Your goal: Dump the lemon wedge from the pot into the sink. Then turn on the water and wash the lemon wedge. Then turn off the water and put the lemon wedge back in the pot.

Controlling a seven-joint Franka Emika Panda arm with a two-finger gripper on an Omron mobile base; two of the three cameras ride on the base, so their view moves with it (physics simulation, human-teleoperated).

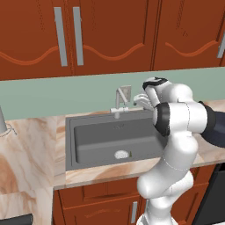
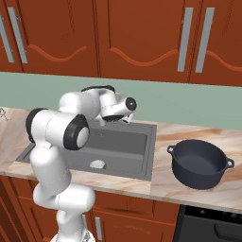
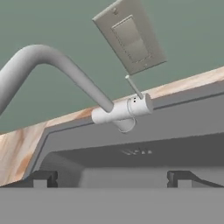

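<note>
Three views: I read each one in turn.
Gripper: my hand view shows the gripper (image 3: 111,179) with its two tips standing wide apart and nothing between them; it points at the faucet (image 3: 87,94) at the back of the sink (image 3: 131,131).
Faucet detail: in my hand view I see its curved spout, its thin lever and a grey wall plate (image 3: 129,37) above it.
Lemon wedge: from the left base view I see the lemon wedge (image 1: 130,154) on the sink floor, just beside the round drain (image 1: 121,154).
Pot: from the right base view I see the pot (image 2: 200,163) upright on the counter (image 2: 189,130) to the right of the sink, well apart from the wedge; I see nothing in its dark inside.
Arm: in both base views I see it bent over the sink's rear edge.
</note>
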